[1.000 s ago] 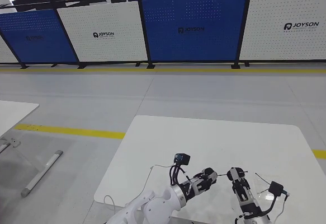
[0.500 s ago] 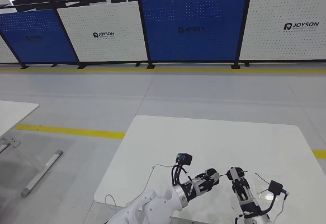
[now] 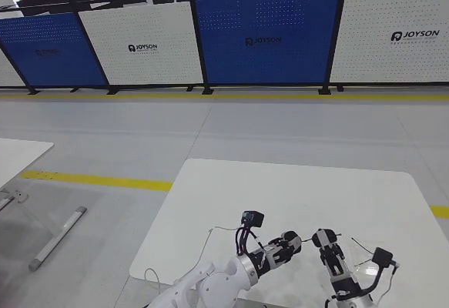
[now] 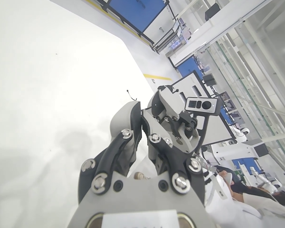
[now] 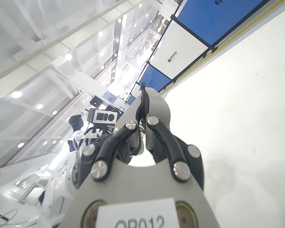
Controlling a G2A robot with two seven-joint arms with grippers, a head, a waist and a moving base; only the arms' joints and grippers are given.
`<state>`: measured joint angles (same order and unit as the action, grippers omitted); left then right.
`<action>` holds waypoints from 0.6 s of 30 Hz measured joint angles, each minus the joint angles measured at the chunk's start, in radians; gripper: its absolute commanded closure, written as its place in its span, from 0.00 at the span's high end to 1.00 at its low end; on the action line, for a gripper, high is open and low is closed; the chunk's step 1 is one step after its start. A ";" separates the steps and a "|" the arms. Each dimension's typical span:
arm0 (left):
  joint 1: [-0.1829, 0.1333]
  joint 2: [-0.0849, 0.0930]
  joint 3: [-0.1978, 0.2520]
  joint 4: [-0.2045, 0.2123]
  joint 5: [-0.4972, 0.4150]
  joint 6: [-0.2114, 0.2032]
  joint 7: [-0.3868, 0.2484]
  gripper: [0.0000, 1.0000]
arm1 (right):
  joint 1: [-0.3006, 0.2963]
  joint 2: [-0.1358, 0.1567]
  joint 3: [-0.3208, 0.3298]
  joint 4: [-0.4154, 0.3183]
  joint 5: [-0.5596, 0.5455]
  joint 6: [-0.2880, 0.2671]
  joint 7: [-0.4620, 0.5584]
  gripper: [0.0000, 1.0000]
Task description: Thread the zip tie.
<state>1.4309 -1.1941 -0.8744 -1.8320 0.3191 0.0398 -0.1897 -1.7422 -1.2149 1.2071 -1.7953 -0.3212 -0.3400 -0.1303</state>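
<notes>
Fingers (image 5: 158,106) of the right gripper (image 5: 144,96) pinch the black zip tie (image 5: 142,87).

The right gripper (image 5: 143,97) has its two fingers pressed together, and between the black pads it holds the black zip tie (image 5: 142,87). One short end of the zip tie stands out just past the fingertips. On one side of the gripper lies the white table (image 5: 239,119). Beyond the table's edge stand a blue panel (image 5: 228,8) and a white panel (image 5: 180,53). On the other side, behind the gripper, is the other arm's wrist camera (image 5: 102,117).
</notes>
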 measured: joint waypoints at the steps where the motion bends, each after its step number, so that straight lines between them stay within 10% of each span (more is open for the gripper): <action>1: 0.001 0.000 0.001 -0.001 -0.003 -0.008 0.000 0.00 | 0.000 0.001 -0.001 0.003 -0.002 0.000 0.000 0.00; 8: 0.006 0.001 -0.005 -0.004 -0.006 -0.029 0.003 0.00 | 0.013 0.005 -0.017 0.025 -0.020 0.000 0.009 0.00; 11: 0.005 0.000 -0.007 -0.001 -0.011 -0.018 0.003 0.00 | 0.012 0.007 -0.017 0.019 -0.015 0.000 0.010 0.33; 18: 0.002 -0.003 -0.006 0.004 -0.016 0.005 0.010 0.00 | 0.007 0.013 -0.014 0.010 -0.003 0.000 -0.003 0.41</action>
<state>1.4324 -1.1971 -0.8803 -1.8275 0.3033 0.0445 -0.1801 -1.7347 -1.2015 1.1926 -1.7850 -0.3241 -0.3400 -0.1335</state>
